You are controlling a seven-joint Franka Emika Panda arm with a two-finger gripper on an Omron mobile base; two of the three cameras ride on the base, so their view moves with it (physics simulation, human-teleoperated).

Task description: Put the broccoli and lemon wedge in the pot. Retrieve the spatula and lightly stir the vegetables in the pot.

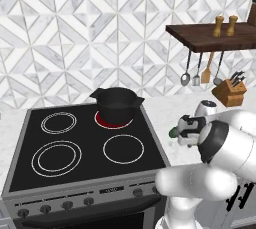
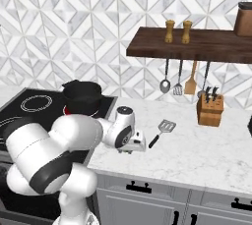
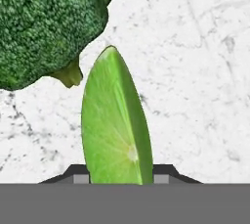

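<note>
In the hand view the lemon wedge (image 3: pixel 114 125), a green-skinned slice standing on its edge on the white marble counter, sits between my two fingertips. My gripper (image 3: pixel 121 179) is shut on it, one dark tip against each side. The broccoli (image 3: pixel 44 27) lies right beside the wedge, at the upper left of that view. The black pot (image 1: pixel 116 104) stands on the stove's back right burner, left of my hand (image 1: pixel 187 130). The spatula (image 2: pixel 165 127), with a slotted grey head and a dark handle, lies on the counter right of my hand.
A wooden shelf (image 2: pixel 197 44) holds two shakers, with several utensils (image 2: pixel 178 84) hanging under it. A knife block (image 2: pixel 210 108) stands on the counter at the back right. The stove (image 1: pixel 85 143) has other bare burners.
</note>
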